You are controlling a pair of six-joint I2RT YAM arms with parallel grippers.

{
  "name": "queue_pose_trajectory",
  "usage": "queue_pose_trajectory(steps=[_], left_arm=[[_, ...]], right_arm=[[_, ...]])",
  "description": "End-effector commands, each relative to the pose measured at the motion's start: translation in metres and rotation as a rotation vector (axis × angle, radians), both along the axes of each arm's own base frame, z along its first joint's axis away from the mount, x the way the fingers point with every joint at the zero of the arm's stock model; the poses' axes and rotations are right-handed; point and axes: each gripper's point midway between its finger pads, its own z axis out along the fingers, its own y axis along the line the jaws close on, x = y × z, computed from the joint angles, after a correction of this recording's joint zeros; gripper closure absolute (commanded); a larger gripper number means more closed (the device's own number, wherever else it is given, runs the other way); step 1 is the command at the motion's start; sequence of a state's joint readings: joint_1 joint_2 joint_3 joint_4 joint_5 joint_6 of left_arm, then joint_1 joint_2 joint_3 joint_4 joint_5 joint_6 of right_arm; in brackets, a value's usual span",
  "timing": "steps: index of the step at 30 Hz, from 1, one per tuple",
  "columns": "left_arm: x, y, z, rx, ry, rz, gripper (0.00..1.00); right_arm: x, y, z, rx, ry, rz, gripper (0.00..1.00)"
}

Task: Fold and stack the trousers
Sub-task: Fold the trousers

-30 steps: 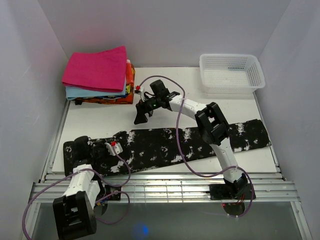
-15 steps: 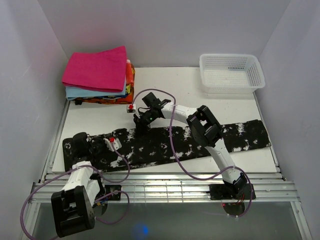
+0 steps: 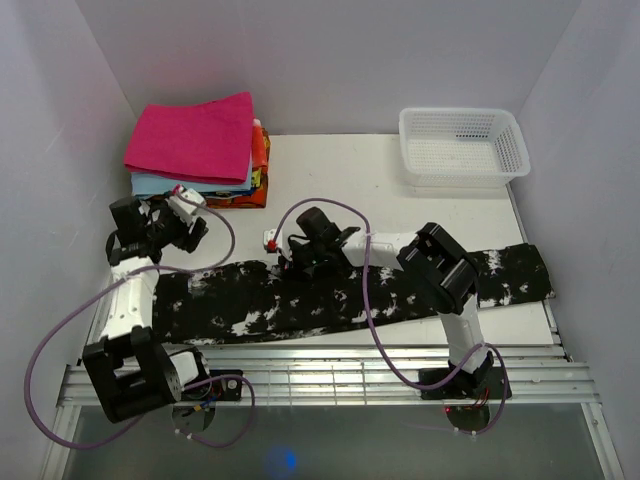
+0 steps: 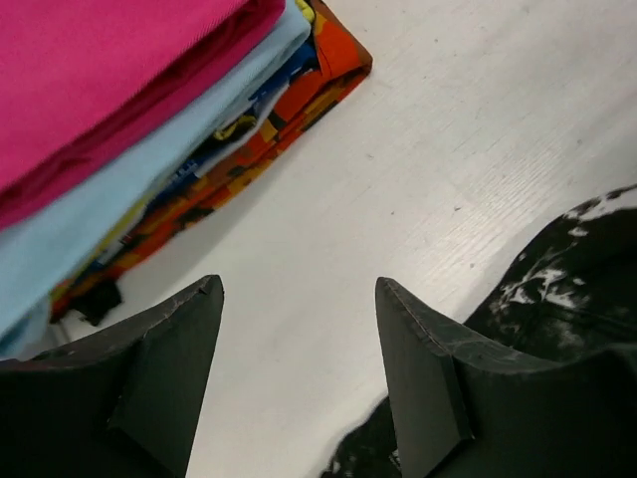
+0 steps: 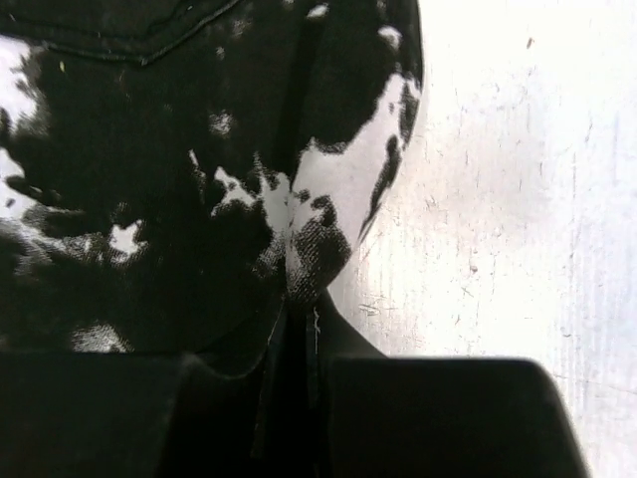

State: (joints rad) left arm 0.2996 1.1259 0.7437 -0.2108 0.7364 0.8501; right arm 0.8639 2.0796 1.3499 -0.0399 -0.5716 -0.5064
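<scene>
Out at the middle of the white worktop [image 3: 350, 190], the right tool [image 3: 291, 262] is clamped tight on the far edge of the long black soft-fabric trousers with white bleach-like splotches [image 3: 330, 300]. The wrist view confirms it: a raised fold of splotched fabric [image 5: 314, 239] is pinched between its dark fingers [image 5: 100, 418], with bare worktop just to the right of the pinch. From that grip the trousers stretch out flat in one long band across the near part of the worktop. They pass beneath the right arm, and their right end reaches nearly to the worktop's right edge.

Over on the left, the left tool [image 3: 188, 228] stands open with nothing between its fingers [image 4: 159, 368]. It sits above bare worktop just beyond the left end of the trousers, and a black-and-white corner of them [image 4: 567, 279] shows beside its right finger.

Just ahead of it, in the far left corner, is a stack of folded cloths: plain magenta-pink cloth [image 3: 190, 135] on top, light-blue cloth [image 3: 165, 185] under it, orange patterned cloth [image 3: 258, 170] lowest.

Far right, a white plastic mesh basket [image 3: 462, 148] sits well apart from the trousers.
</scene>
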Motion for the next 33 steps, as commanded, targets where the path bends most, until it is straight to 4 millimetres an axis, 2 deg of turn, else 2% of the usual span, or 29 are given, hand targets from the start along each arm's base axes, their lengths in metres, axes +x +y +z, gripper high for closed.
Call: queue_pose_trajectory(steps=[1, 2, 3, 4, 5, 6, 7, 9, 11, 12, 14, 15, 16, 17, 18, 19, 21, 22, 24, 25, 26, 28, 29, 31, 33], left_arm=[[-0.020, -0.011, -0.021, -0.298, 0.363, 0.093, 0.27], [-0.025, -0.017, -0.025, -0.364, 0.449, 0.108, 0.27], [-0.027, -0.027, -0.032, -0.430, 0.521, 0.068, 0.27], [-0.026, -0.031, -0.027, -0.459, 0.548, 0.044, 0.27], [-0.030, -0.037, -0.030, -0.495, 0.605, 0.041, 0.28], [-0.032, -0.042, -0.033, -0.533, 0.653, 0.045, 0.28], [-0.033, -0.047, -0.042, -0.544, 0.708, 0.040, 0.28], [-0.033, -0.052, -0.048, -0.555, 0.757, 0.059, 0.29], [-0.032, -0.056, -0.055, -0.535, 0.780, 0.069, 0.28], [-0.031, -0.058, -0.057, -0.527, 0.788, 0.078, 0.28], [-0.029, -0.065, -0.061, -0.496, 0.809, 0.089, 0.27], [-0.028, -0.066, -0.063, -0.479, 0.811, 0.099, 0.27], [-0.029, -0.074, -0.066, -0.460, 0.824, 0.102, 0.27], [-0.026, -0.072, -0.071, -0.428, 0.821, 0.127, 0.26], [-0.026, -0.079, -0.075, -0.412, 0.833, 0.120, 0.26], [-0.026, -0.081, -0.078, -0.401, 0.841, 0.125, 0.26], [-0.026, -0.087, -0.083, -0.382, 0.862, 0.129, 0.27], [-0.029, -0.096, -0.086, -0.364, 0.873, 0.109, 0.27], [-0.033, -0.102, -0.091, -0.336, 0.889, 0.109, 0.28], [-0.040, -0.114, -0.096, -0.310, 0.905, 0.081, 0.28], [-0.041, -0.116, -0.098, -0.297, 0.904, 0.081, 0.28], [-0.046, -0.119, -0.106, -0.275, 0.920, 0.103, 0.30], [-0.045, -0.121, -0.108, -0.273, 0.918, 0.105, 0.32], [-0.048, -0.127, -0.114, -0.265, 0.939, 0.108, 0.36], [-0.052, -0.133, -0.116, -0.277, 0.956, 0.096, 0.37]], right_arm=[[0.012, 0.009, 0.008, 0.029, -0.285, -0.046, 0.92], [0.011, 0.009, 0.009, 0.032, -0.320, -0.050, 0.92], [0.006, 0.004, 0.000, 0.014, -0.337, -0.049, 0.92], [0.007, 0.004, -0.003, -0.003, -0.390, -0.062, 0.92], [0.010, 0.009, 0.001, 0.018, -0.436, -0.075, 0.92], [0.005, 0.008, -0.004, 0.009, -0.458, -0.072, 0.92], [0.012, 0.005, -0.005, -0.007, -0.517, -0.093, 0.92], [0.015, 0.013, 0.004, 0.036, -0.598, -0.110, 0.92], [0.018, 0.010, 0.001, 0.023, -0.681, -0.120, 0.92], [0.020, 0.015, 0.010, 0.054, -0.735, -0.144, 0.92], [0.019, 0.008, 0.007, 0.044, -0.799, -0.141, 0.92], [0.015, 0.013, 0.014, 0.084, -0.835, -0.143, 0.92], [0.014, 0.007, 0.010, 0.068, -0.868, -0.141, 0.92], [0.011, 0.006, 0.011, 0.075, -0.891, -0.140, 0.92], [0.006, 0.008, 0.012, 0.085, -0.907, -0.131, 0.92], [0.007, 0.008, 0.019, 0.106, -0.943, -0.140, 0.92], [0.002, 0.003, 0.014, 0.100, -0.959, -0.129, 0.92], [0.001, 0.003, 0.015, 0.100, -0.974, -0.136, 0.92], [-0.002, 0.001, 0.012, 0.096, -0.983, -0.129, 0.92], [-0.002, 0.000, 0.012, 0.092, -1.000, -0.129, 0.92], [-0.002, 0.001, 0.017, 0.116, -1.024, -0.136, 0.92], [-0.007, -0.002, 0.013, 0.113, -1.068, -0.110, 0.92], [-0.008, 0.000, 0.020, 0.140, -1.092, -0.122, 0.92], [-0.009, -0.001, 0.014, 0.124, -1.122, -0.118, 0.92], [-0.009, 0.000, 0.018, 0.143, -1.142, -0.127, 0.92]])
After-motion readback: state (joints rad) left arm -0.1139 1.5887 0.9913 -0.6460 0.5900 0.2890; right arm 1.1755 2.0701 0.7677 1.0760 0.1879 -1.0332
